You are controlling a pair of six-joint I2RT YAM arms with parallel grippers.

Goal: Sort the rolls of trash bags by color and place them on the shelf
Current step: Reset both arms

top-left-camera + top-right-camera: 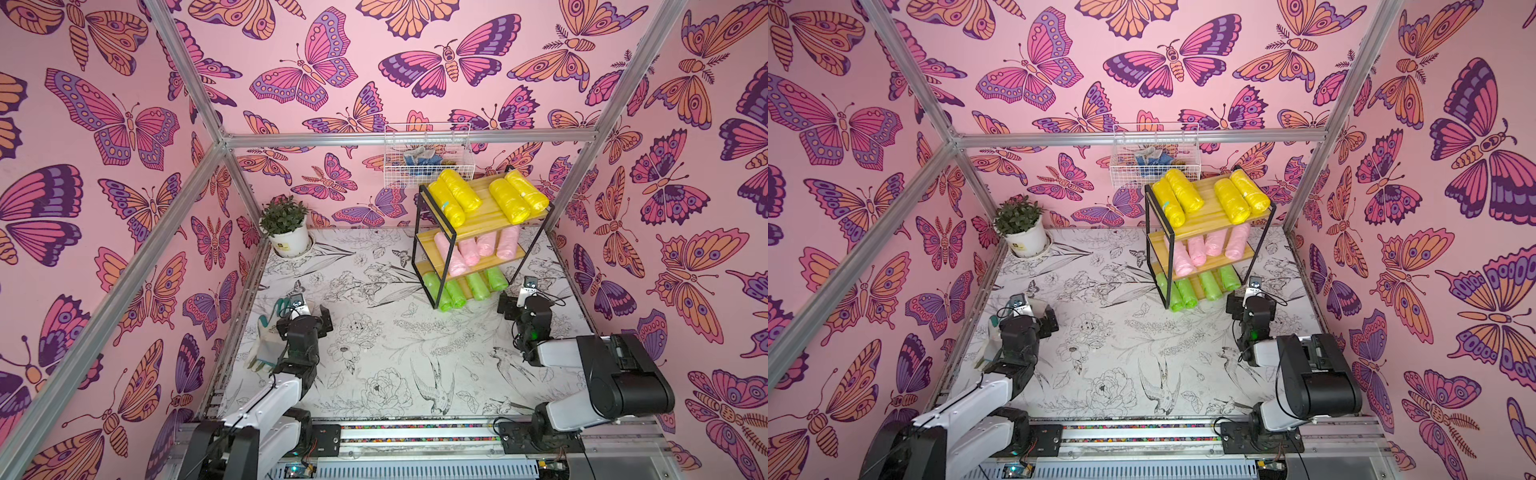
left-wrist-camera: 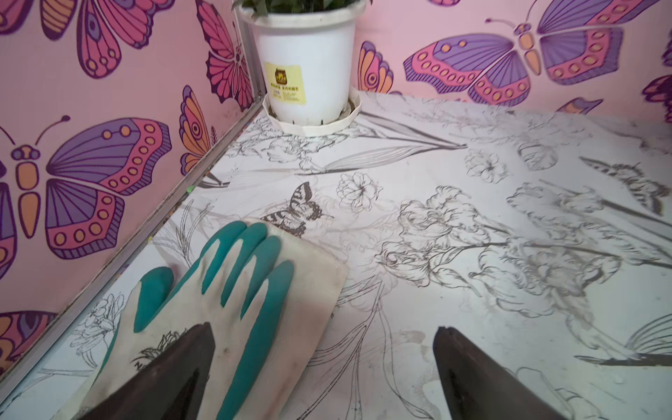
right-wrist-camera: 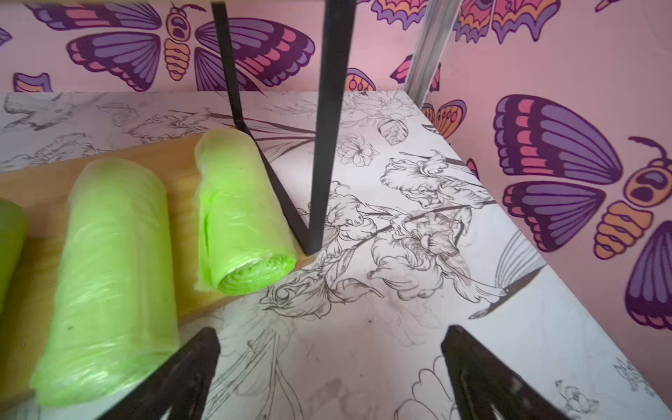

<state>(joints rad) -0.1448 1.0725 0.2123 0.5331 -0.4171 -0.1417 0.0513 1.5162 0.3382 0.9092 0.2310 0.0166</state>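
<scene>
In both top views all rolls (image 1: 457, 193) lie sorted on the shelf (image 1: 484, 197), just ahead-left of the right pincer (image 1: 521, 301); the left pincer (image 1: 305, 316) is well apart.

Left wrist: jaws released, empty, one over a glove (image 2: 232, 291).

Right wrist: jaws released, empty; the nearest green roll (image 3: 240, 214) points lengthwise toward the pincer.

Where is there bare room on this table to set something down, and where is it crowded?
Free: the wide middle of the table, between left gripper and right gripper, back to the pot and shelf. Crowded: all three shelf tiers are lined with rolls; the glove lies at the left edge, under the left gripper.
</scene>
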